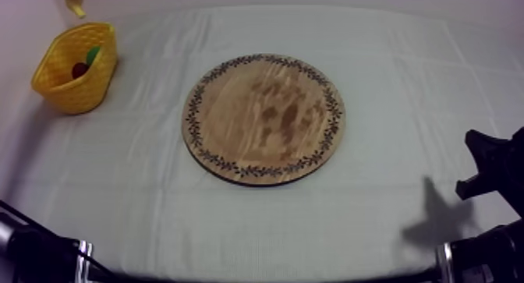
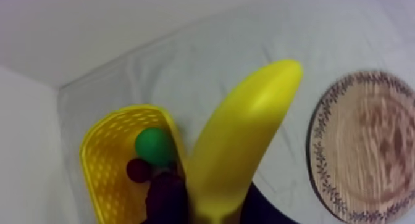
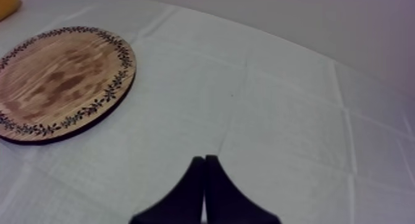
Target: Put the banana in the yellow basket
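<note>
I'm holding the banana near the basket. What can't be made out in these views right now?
Top view: the banana is cut off by the upper edge, so its height over the yellow basket cannot be told.
Left wrist view: the banana hides part of the basket's rim and inside.
Left wrist view: a dark shape beside the small red fruit is blurred; I cannot tell what it is.

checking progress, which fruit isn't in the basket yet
The banana: the left end effector holds it above the yellow basket, while the green fruit and the small red fruit lie inside.
</note>
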Motion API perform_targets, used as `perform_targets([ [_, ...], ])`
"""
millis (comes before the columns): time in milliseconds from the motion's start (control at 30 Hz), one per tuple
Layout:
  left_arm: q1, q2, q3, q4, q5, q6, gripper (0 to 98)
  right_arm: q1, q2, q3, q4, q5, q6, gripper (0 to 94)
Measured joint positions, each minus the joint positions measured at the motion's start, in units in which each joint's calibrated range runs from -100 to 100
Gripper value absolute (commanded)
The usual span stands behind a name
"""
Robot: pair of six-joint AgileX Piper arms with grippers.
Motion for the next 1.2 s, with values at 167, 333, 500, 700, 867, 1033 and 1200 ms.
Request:
perform_targets([
  [167, -3.5, 1.1, -0.8, 1.15, 0.0, 2.1, 11.0, 0.0, 0.0, 0.0, 0.0, 0.0, 0.0, 0.2],
  [333, -7.3, 3.2, 0.9, 3.35, -0.1, 3.3, 11.1, 0.0, 0.0, 0.0, 0.0, 0.0, 0.0, 0.2],
  [500, -10.2, 5.4, 3.9, 4.01, -2.7, 3.8, 11.2, 0.0, 0.0, 0.0, 0.0, -0.1, 0.0, 0.2],
  [700, -12.2, 8.3, 7.5, 4.09, -6.4, 3.6, 15.4, 0.0, 0.0, 0.0, 0.0, 0.0, 0.0, 0.2],
  [867, -13.1, 11.1, 10.9, 4.13, -8.3, 2.8, 24.9, 0.0, 0.0, 0.0, 0.0, 0.0, 0.0, 0.2],
  [1033, -13.9, 12.5, 13.7, 4.18, -10.8, 2.2, 38.1, 0.0, 0.0, 0.0, 0.0, 0.0, 0.0, 0.2],
  [1200, -14.5, 12.7, 14.1, 4.51, -11.5, 1.5, 61.6, 0.0, 0.0, 0.0, 0.0, 0.0, 0.0, 0.2],
])
